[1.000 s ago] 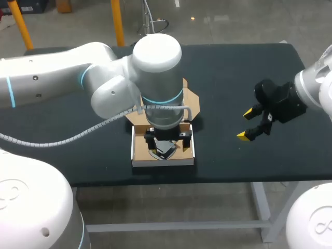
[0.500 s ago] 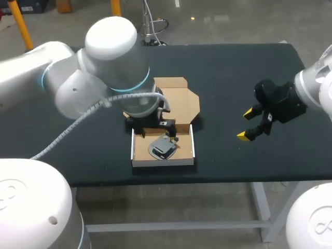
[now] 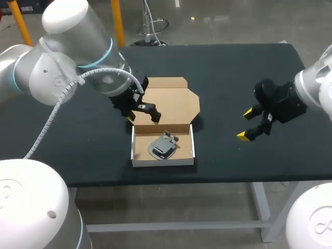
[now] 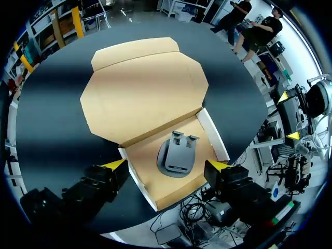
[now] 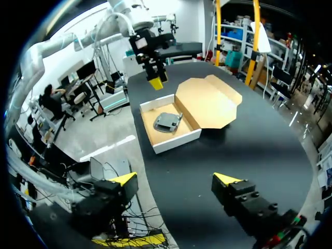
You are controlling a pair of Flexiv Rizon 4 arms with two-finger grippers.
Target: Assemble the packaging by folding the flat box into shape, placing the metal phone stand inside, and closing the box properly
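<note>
The cardboard box (image 3: 136, 150) stands folded into a white-walled tray near the table's front edge, with its brown lid (image 3: 174, 101) lying flat open behind it. The grey metal phone stand (image 3: 163, 146) lies inside the tray. My left gripper (image 3: 143, 118) hovers open above the tray's back left corner, touching nothing. In the left wrist view the stand (image 4: 179, 155) and tray wall (image 4: 212, 136) lie below the open left gripper (image 4: 166, 166), with the lid (image 4: 142, 88) ahead. My right gripper (image 3: 247, 124) hangs open well to the right; its wrist view shows the box (image 5: 174, 139) far ahead.
The black table (image 3: 233, 72) carries nothing else. The tray's front wall sits close to the table's front edge (image 3: 218, 176). Bare tabletop lies between the box and my right gripper (image 5: 175, 179).
My left gripper has risen out of the tray and drawn back to the left and rear, leaving the stand lying in the box. The right arm has not moved.
</note>
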